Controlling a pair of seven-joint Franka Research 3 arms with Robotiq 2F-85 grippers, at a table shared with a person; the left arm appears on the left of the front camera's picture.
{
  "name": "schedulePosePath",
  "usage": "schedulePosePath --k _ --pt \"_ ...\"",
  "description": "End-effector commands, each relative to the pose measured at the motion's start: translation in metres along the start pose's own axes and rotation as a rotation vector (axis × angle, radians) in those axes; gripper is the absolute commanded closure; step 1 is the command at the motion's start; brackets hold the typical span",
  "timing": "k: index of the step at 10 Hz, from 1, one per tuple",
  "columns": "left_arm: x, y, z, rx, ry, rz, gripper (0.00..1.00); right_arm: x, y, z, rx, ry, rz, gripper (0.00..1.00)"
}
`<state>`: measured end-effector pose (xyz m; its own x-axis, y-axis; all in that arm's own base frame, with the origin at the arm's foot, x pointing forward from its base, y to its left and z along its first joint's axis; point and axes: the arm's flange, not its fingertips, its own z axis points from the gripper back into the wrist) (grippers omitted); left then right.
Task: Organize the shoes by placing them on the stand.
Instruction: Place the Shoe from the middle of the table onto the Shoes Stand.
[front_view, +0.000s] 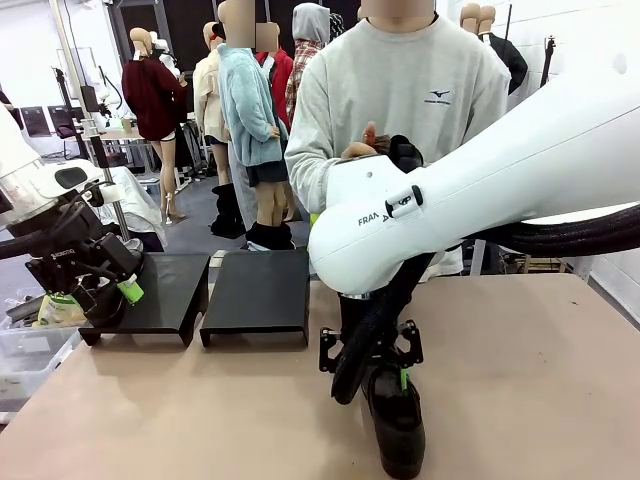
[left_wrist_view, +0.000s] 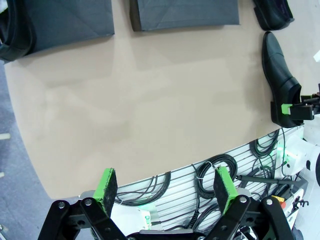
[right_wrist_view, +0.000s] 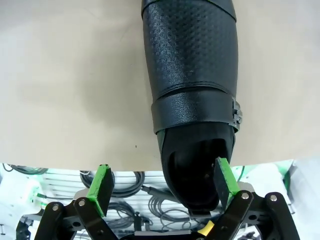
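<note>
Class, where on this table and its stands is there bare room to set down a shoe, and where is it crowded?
Free: the top of the middle stand; the table between that stand and the near edge. Crowded: around the shoe at the open right gripper.

Shoe (front_view: 400, 430) on table (front_view: 530, 370), before and right of stands (front_view: 258, 288).

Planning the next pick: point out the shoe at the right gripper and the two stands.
shoe (right_wrist_view: 190, 75), right wrist view, textured upper.
left stand (front_view: 170, 285), front view, top surface.
right stand (front_view: 258, 285), front view, top surface.
</note>
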<state>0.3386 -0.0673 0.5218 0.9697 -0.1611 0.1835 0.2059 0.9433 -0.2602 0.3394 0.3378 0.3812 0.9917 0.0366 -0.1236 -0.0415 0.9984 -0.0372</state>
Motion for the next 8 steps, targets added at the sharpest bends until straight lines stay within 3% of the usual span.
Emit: schedulePosePath --k 1,5,8 --pt "-0.001 0.001 0.0 -0.022 0.002 -0.008 0.0 0.001 -0.001 -0.003 0.006 -0.012 -0.011 0.0" --pt "-0.001 0.001 0.0 -0.022 0.002 -0.008 0.0 0.001 -0.002 0.005 -0.029 -0.015 0.029 0.0" --pt "-0.001 0.001 0.0 -0.022 0.002 -0.008 0.0 -0.03 -0.027 0.061 0.012 -0.198 -0.002 0.0"
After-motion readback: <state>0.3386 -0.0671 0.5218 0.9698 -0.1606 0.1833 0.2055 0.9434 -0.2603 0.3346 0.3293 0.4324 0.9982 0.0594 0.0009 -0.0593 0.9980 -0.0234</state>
